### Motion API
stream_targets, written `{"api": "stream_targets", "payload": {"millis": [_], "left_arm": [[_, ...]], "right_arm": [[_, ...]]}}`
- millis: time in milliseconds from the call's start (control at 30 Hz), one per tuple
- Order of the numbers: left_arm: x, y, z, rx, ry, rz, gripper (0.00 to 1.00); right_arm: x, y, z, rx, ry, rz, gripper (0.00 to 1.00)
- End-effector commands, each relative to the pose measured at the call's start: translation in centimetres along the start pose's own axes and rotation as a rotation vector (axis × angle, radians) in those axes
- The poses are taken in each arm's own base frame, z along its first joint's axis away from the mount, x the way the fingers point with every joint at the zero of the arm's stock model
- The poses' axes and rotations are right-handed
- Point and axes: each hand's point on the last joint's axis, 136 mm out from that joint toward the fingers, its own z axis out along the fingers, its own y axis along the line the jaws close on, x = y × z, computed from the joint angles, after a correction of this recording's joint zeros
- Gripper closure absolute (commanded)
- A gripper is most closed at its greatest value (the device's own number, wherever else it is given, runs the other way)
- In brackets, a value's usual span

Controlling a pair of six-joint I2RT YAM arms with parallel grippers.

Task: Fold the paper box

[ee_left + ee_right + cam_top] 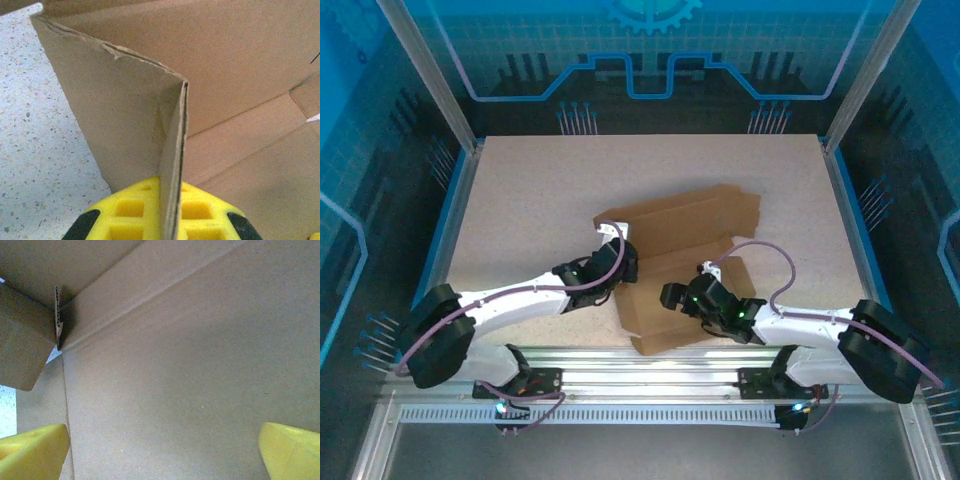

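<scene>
Box: paper box point(680, 240), near table point(520, 200) front edge.
L: left claw point(170, 210) pinched on upright flap point(172, 150).
R: right claw point(165, 450) wide open over panel, empty.
Surface: pale, speckled; blue walls point(380, 150).

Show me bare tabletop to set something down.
Free: far strip of table between paper box and back edge; far-left stretch, box to left edge; right stretch, box to right edge. Crowded: near middle, where left hand and right hand meet the box.
</scene>
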Motion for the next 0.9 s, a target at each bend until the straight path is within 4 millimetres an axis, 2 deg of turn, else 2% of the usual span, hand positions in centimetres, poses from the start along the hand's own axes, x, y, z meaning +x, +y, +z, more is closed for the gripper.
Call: {"api": "stream_targets", "payload": {"millis": [0, 233, 367, 633, 867], "left_arm": [[11.1, 6.3, -0.7, -0.201, 0.406, 0.149, 0.96], [10.0, 6.4, -1.7, -0.193, 0.378, 0.167, 0.95], [10.0, 6.6, -2.2, -0.195, 0.383, 0.164, 0.96], [11.2, 7.7, -3.0, -0.221, 0.417, 0.136, 0.95], [11.6, 7.2, -2.6, -0.21, 0.439, 0.111, 0.94]], "right_arm": [[1.3, -1.1, -0.1, 0.023, 0.038, -0.077, 0.03], [3.4, 2.3, -1.2, -0.163, 0.151, -0.233, 0.12], [4.5, 2.7, -2.1, -0.177, 0.201, -0.299, 0.19], [5.2, 0.5, -1.9, -0.055, 0.243, -0.278, 0.57], [6.4, 0.9, -0.4, -0.027, 0.248, -0.272, 0.85]]}}
